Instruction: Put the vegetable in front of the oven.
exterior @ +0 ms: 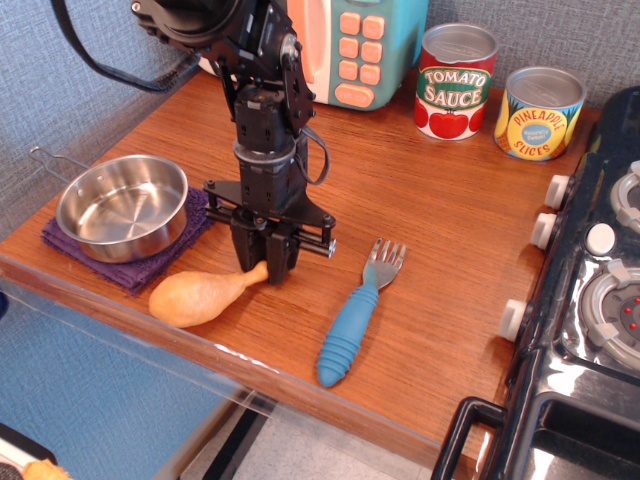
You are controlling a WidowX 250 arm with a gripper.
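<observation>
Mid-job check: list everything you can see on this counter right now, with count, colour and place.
vegetable: 1, tan-orange, front edge of the table, narrow neck between the fingers
oven: 1, teal with pink buttons, back centre
pan: 1, silver, left, on the cloth
cloth: 1, purple, under the pan
fork: 1, blue handle, grey tines, front centre
tomato sauce can: 1, red, back right
pineapple can: 1, yellow-blue, right of the tomato can
stove: 1, black, white knobs, right edge
table: 1, brown wood
gripper: 1, black, closed on the vegetable's neck
</observation>
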